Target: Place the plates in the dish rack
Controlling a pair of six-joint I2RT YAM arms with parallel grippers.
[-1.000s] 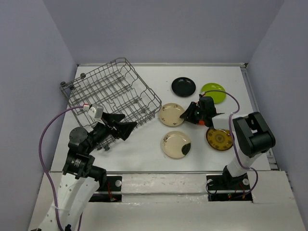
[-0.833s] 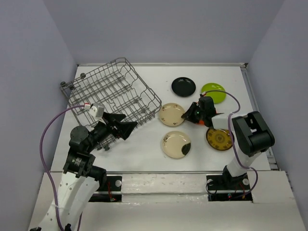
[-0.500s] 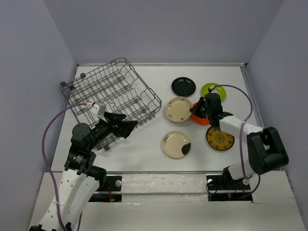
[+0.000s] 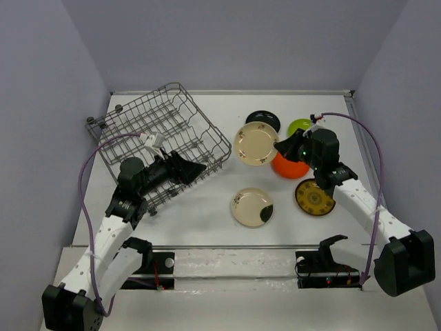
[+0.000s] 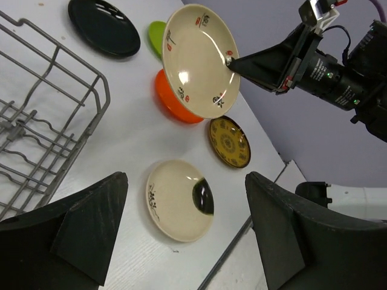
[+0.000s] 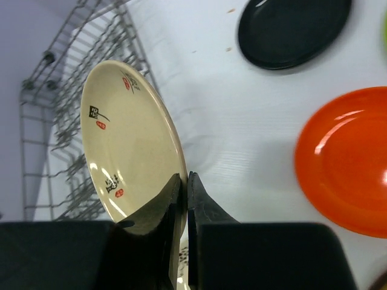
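My right gripper point(image 4: 278, 146) point(image 6: 185, 176) is shut on the rim of a cream plate with dark and red marks point(image 4: 255, 143) point(image 5: 199, 60) point(image 6: 130, 163) and holds it tilted on edge in the air, right of the grey wire dish rack point(image 4: 162, 134) point(image 5: 42, 139) point(image 6: 66, 121). The orange plate point(image 4: 289, 165) point(image 5: 175, 103) point(image 6: 344, 160), black plate point(image 4: 262, 119) point(image 5: 103, 27) point(image 6: 293, 30), lime green plate point(image 4: 300, 126), yellow-brown patterned plate point(image 4: 315, 197) point(image 5: 230, 142) and the second cream plate point(image 4: 252, 207) point(image 5: 179, 199) lie on the table. My left gripper point(image 4: 200, 167) point(image 5: 187, 241) is open and empty beside the rack's right side.
The rack stands askew at the back left, its near right corner close to the held plate. Grey walls enclose the white table point(image 4: 207, 200) on three sides. A raised strip runs along the table's near edge point(image 4: 234, 247).
My right gripper has lifted the cream plate off the table and tilted it on edge, uncovering the orange plate. My left arm has stretched forward along the rack.
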